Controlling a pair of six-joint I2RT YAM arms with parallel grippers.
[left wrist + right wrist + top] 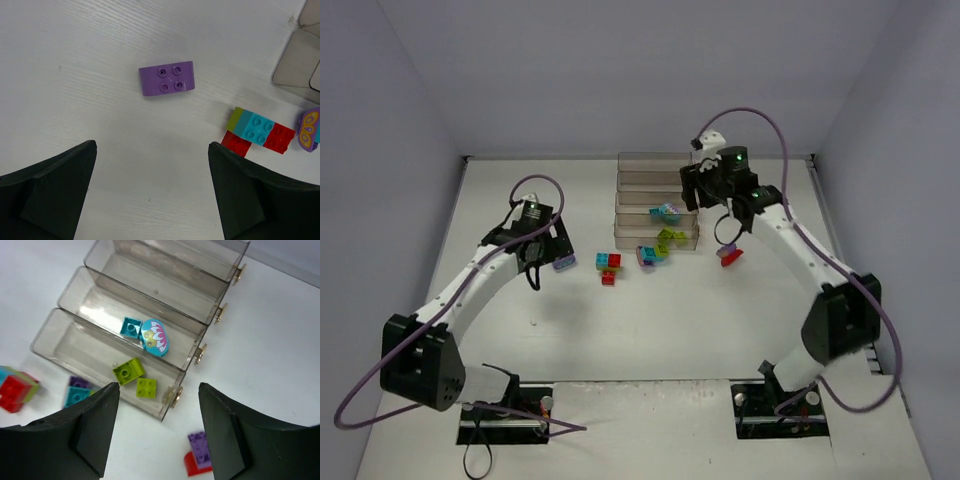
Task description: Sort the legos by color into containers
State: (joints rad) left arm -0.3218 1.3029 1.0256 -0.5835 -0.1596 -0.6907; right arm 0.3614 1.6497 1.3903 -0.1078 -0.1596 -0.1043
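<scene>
My left gripper [546, 258] [152, 150] is open and empty above the table. A purple brick [166, 80] [563, 264] lies just ahead of it. A red, cyan and lime stack [257, 132] [609, 265] sits to its right. My right gripper [692, 193] [159, 390] is open and empty by the right end of the tiered clear trays [655, 185]. The front tray [60, 347] holds two lime bricks [129, 371]. The tray behind [90, 300] holds a cyan brick [131, 327] and a cyan oval piece [155, 337]. A purple-on-red stack [200, 455] [730, 254] lies on the table to the right.
A purple and cyan cluster [650, 254] [77, 392] lies against the front tray's left part. A purple oval with a butterfly [309, 130] lies by it. The two rear trays [165, 260] hold no bricks. White walls close the table at the back and sides.
</scene>
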